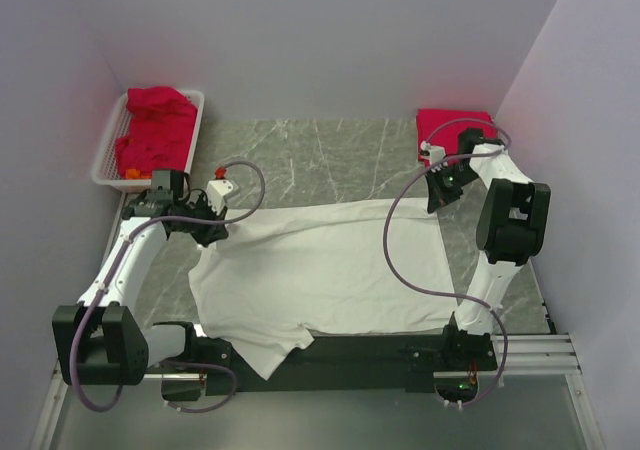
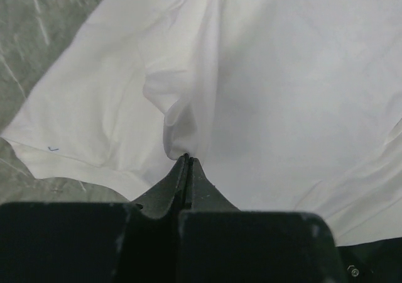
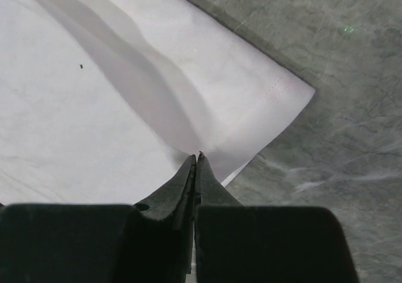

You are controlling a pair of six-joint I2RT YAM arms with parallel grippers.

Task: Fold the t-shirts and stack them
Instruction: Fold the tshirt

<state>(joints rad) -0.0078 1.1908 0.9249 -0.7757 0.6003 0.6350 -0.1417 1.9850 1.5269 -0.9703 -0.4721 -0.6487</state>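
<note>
A white t-shirt lies spread across the middle of the grey table, one sleeve hanging over the near edge. My left gripper is shut on a pinched fold of the shirt's far left part, seen in the left wrist view. My right gripper is shut on the shirt's far right part near its hemmed corner, its tips showing in the right wrist view. A folded red t-shirt lies at the far right.
A white basket at the far left holds crumpled red t-shirts. Walls close in the table on the left, back and right. The arm bases and a black rail run along the near edge.
</note>
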